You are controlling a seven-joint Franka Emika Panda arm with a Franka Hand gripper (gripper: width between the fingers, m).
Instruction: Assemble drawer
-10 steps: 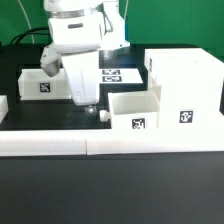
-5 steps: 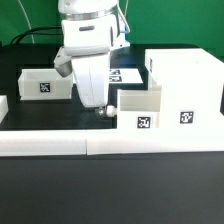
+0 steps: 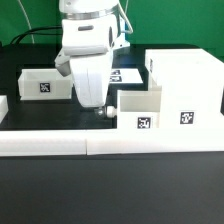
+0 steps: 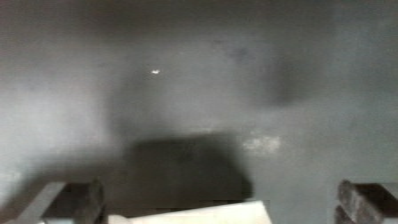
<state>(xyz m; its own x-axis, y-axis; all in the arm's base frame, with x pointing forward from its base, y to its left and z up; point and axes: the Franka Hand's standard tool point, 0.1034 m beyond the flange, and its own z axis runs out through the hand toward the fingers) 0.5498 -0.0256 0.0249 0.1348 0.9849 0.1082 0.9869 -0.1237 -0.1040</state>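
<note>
The tall open-fronted white housing (image 3: 185, 88) stands at the exterior view's right. One shallow white tray (image 3: 140, 108) sits against the housing's left side, with its knob (image 3: 104, 112) pointing left. A second tray (image 3: 45, 83) lies at the far left. My gripper (image 3: 94, 103) hangs low over the table just left of the near tray, by its knob. In the wrist view my gripper (image 4: 217, 208) is open with the fingers (image 4: 71, 203) wide apart. A white corner (image 4: 205, 214) of a part shows between them without being gripped.
The long low white border wall (image 3: 110, 143) runs along the front of the black table. The marker board (image 3: 122, 74) lies flat behind the arm. A small white piece (image 3: 3, 106) sits at the left edge.
The arm has moved to the exterior view's right. The near tray has slid right with it, up against the housing. Over the last half second almost nothing moved.
</note>
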